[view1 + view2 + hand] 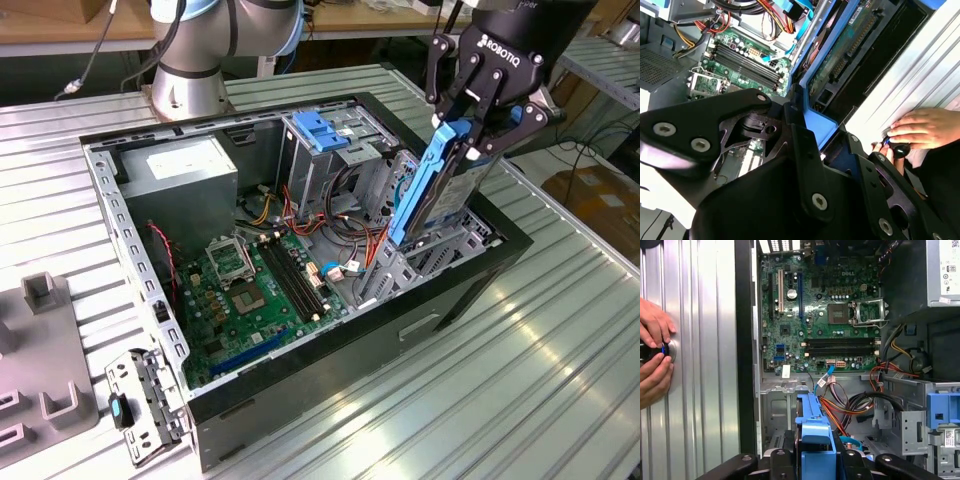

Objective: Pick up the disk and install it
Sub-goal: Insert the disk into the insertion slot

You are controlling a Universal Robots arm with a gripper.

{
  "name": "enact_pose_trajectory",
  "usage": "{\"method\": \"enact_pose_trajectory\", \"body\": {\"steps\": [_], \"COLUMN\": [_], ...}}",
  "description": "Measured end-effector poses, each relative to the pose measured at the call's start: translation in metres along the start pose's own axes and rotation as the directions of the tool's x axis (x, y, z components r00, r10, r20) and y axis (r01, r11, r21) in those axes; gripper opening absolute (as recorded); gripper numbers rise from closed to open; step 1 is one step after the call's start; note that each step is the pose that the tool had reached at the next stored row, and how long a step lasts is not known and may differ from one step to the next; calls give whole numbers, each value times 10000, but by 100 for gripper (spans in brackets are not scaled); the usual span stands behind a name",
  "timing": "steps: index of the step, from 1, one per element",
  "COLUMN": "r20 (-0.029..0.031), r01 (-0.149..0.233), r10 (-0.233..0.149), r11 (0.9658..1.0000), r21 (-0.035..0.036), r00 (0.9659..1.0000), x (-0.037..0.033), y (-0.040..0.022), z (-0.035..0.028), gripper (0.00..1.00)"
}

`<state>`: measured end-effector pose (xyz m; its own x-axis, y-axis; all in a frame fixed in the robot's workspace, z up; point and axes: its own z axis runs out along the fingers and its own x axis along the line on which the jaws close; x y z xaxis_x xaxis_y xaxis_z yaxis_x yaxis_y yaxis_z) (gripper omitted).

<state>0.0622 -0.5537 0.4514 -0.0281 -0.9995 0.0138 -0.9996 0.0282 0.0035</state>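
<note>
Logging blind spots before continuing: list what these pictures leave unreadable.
- Exterior view: lower end of the disk, gripped by the tool, hidden behind the drive bay; seating unreadable.
- First wrist view: small dark object under the hand, mostly covered by fingers.
</note>
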Motion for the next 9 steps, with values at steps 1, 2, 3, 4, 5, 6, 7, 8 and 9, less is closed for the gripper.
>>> {"method": "enact_pose_trajectory", "body": {"steps": [1, 2, 3, 4, 5, 6, 7, 8, 9], "r20": [-1, 2, 4, 24, 53, 84, 114, 125, 128], "r01": [0, 0, 0, 0, 0, 1, 1, 1, 1], "r10": [0, 0, 0, 0, 0, -1, -1, -1, -1], "r11": [10000, 10000, 10000, 10000, 10000, 10000, 10000, 10000, 10000], "r21": [0, 0, 0, 0, -1, -2, -3, -3, -3], "r00": [10000, 10000, 10000, 10000, 10000, 10000, 9999, 9999, 9999], "x": [1, 1, 1, 2, 3, 6, 12, 19, 28], "y": [0, 0, 0, -1, 0, -1, -1, -1, -1], "z": [3, 7, 7, 11, 14, 15, 18, 21, 25], "gripper": [37, 37, 37, 37, 37, 37, 37, 37, 37]}}
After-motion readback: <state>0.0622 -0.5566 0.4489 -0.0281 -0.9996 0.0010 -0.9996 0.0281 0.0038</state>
